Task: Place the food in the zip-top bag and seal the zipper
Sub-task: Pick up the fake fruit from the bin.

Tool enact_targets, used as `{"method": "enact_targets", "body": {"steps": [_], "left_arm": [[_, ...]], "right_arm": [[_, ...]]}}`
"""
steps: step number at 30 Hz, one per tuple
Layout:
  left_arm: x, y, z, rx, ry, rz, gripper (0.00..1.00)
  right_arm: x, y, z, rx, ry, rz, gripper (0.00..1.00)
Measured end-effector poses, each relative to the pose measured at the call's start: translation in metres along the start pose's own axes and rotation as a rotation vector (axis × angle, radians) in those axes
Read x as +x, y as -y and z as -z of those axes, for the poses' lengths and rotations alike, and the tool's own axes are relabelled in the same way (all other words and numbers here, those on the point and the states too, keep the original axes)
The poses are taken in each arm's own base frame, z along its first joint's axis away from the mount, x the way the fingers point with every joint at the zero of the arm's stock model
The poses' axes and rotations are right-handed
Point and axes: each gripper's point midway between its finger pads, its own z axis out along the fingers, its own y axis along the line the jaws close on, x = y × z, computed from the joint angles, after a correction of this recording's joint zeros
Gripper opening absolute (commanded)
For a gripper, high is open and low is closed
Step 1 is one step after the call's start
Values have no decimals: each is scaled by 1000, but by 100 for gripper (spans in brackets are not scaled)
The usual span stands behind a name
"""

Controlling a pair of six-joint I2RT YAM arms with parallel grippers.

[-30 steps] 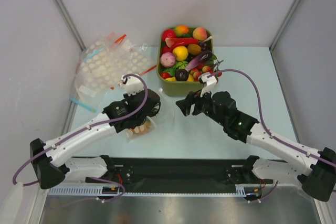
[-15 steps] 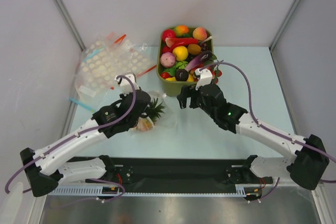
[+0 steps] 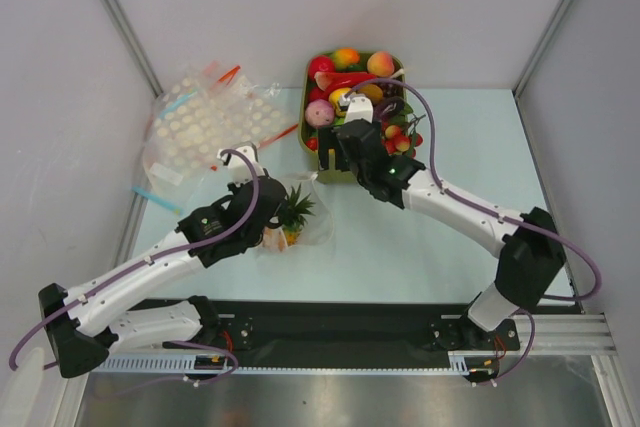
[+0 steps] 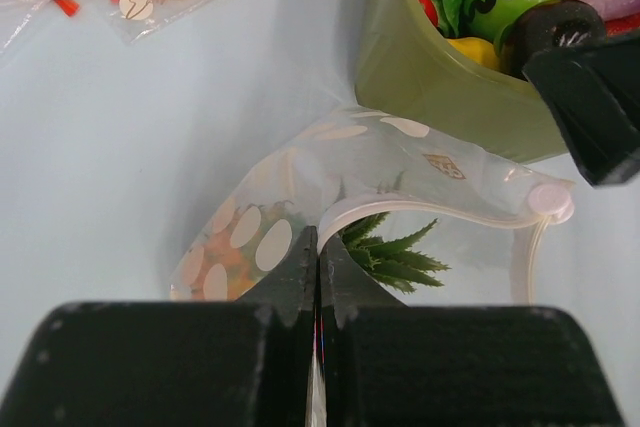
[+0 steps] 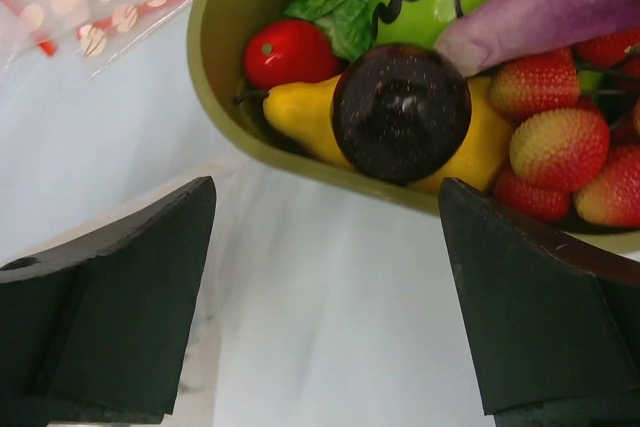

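On the table [image 3: 470,167], taking twelve o'clock as the far wall in the top view, the zip-top bag [image 4: 400,157] lay at about seven o'clock from the green bin [image 5: 215,37], just beside its near corner. The left gripper [image 4: 318,247] had its fingers clenched on the bag's mouth edge, right where the zipper [image 4: 440,209] began. From there the pale strip bowed open toward the slider at three o'clock in the left wrist view. The pineapple [image 4: 395,252] sat inside the bag, with its green crown showing through the gap below the strip and its orange body under the dotted film.

The right gripper [image 5: 325,207] hung over the bin's seven o'clock corner with its fingers spread wide and nothing between them. Directly ahead of it, at twelve o'clock in the right wrist view, a dark purple round piece [image 5: 400,112] rested on a yellow fruit inside the bin. Strawberries [image 5: 560,147] lay at its three o'clock and a small red tomato [image 5: 278,52] at its ten o'clock. The heap of dotted bags [image 3: 205,122] lay at nine o'clock from the bin.
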Motion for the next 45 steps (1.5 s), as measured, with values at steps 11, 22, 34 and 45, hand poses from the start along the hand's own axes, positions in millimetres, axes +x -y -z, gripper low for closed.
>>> {"method": "enact_targets", "body": {"steps": [11,22,34,45], "left_arm": [[-2,-1,-1,-5,12,3,0],[9,-2,-8,-46,-20,-49,0],[8,-3,-7,-43,-20,-48,0],[8,-3,-6,-43,-20,-47,0]], "right_arm": [[22,23,-49,151,-87,20,91],[24,41,-62,168,-110,-14,53],[0,2,12,-26,-12,11,52],[25,-28,131,-348,167,93,50]]}}
